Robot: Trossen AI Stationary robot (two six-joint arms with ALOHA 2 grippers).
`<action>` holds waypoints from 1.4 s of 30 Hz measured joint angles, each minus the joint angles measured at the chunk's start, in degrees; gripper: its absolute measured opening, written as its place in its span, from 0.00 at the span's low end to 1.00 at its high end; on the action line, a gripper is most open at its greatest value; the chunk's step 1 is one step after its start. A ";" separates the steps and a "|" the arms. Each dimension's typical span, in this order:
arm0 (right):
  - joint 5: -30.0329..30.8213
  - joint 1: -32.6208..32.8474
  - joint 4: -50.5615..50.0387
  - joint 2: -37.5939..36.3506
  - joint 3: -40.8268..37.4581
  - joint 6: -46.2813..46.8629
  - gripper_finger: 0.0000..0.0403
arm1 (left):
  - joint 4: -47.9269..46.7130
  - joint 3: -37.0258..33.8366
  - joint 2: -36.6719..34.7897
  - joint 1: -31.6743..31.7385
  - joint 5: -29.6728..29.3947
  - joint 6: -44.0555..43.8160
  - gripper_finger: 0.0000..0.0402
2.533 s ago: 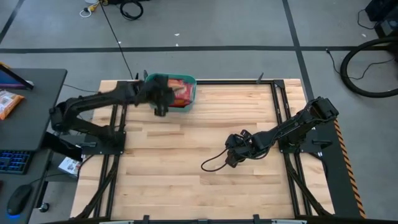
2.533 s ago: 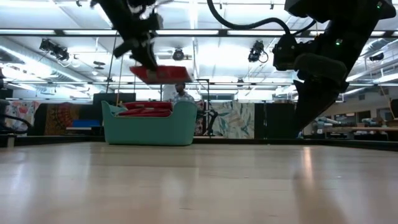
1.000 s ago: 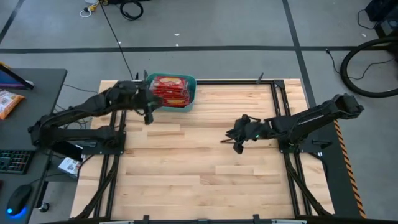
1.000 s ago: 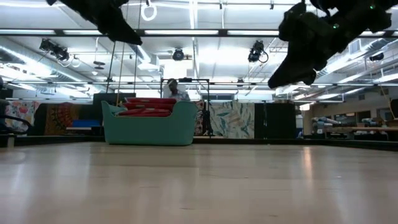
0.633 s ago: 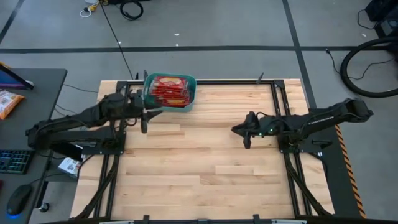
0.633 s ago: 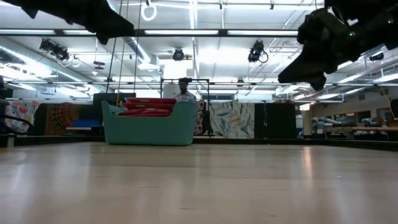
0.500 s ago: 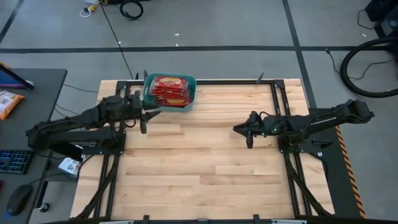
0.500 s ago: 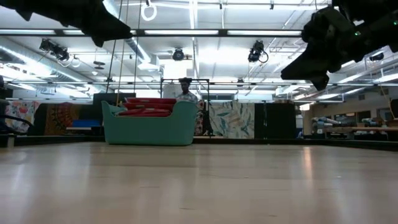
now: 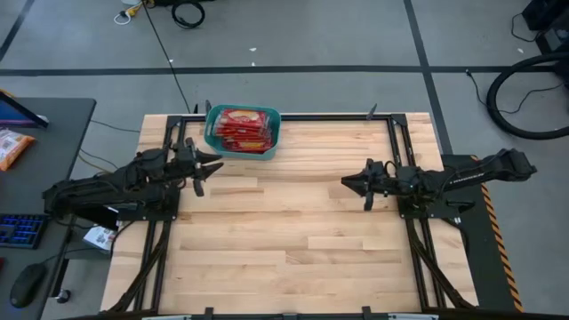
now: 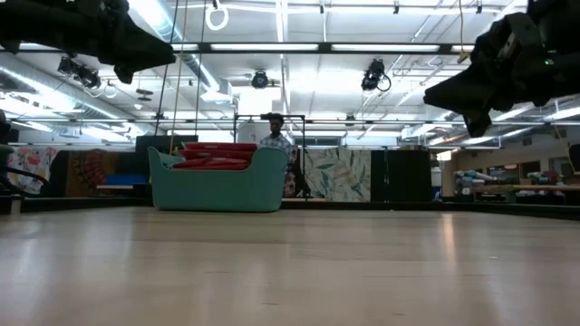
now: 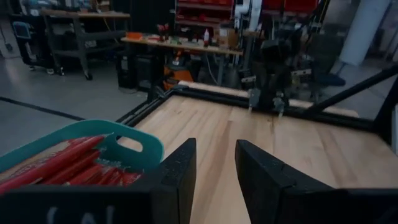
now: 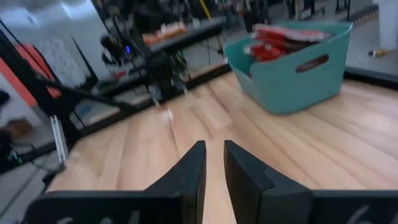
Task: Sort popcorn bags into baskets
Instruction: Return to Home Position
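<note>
Left gripper (image 9: 203,169): hovers over the left side of the counter, just near of the basket and close to its own base. Its wrist view shows the fingers (image 11: 177,171) a moderate way apart with only bare wood between them, so it carries nothing. That suits an arm parking rather than reaching.

Basket (image 9: 278,133): teal, at the far edge of the counter, left of centre. It stands nearer the left arm, and the right arm's camera sees it across the wood.

Popcorn bags (image 9: 242,129): red packets lying flat in a stack inside the basket. The low view shows the top ones rising slightly above the rim, and none leans out. Lying flat is probably what lets so many fit.

Counter (image 9: 284,240): pale wood, with no red packet in sight outside the basket.

Right gripper (image 9: 364,182): held above the right half of the counter, well apart from the basket and pointing left toward centre. Its fingers (image 12: 189,171) leave only a narrow slit and grip nothing.

Stage: sorting looks finished, and both arms appear to be settling toward rest.
</note>
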 joint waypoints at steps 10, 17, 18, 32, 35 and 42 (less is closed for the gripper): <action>1.13 -2.38 4.77 -4.37 -3.48 -4.34 0.15 | 2.33 -6.21 -10.39 -5.37 -6.71 1.62 0.27; 1.80 -4.12 6.09 -9.50 -3.48 -11.49 0.15 | 3.56 -9.61 -19.53 -9.62 -7.28 5.83 0.15; 2.40 -4.15 6.55 -10.01 -3.48 -12.28 0.15 | 3.67 -10.03 -20.74 -9.95 -7.30 6.42 0.14; 2.82 -3.67 -2.29 -10.81 -3.48 -7.80 0.15 | 16.57 -18.65 -20.55 -12.76 -1.05 2.70 0.02; 2.78 -3.67 -2.38 -10.43 -3.48 -8.13 0.15 | 17.09 -18.65 -20.18 -12.67 -5.10 1.46 0.03; 2.71 -3.67 -2.31 -10.45 -3.48 -8.21 0.15 | 16.93 -18.65 -19.92 -12.67 -6.15 -3.71 0.04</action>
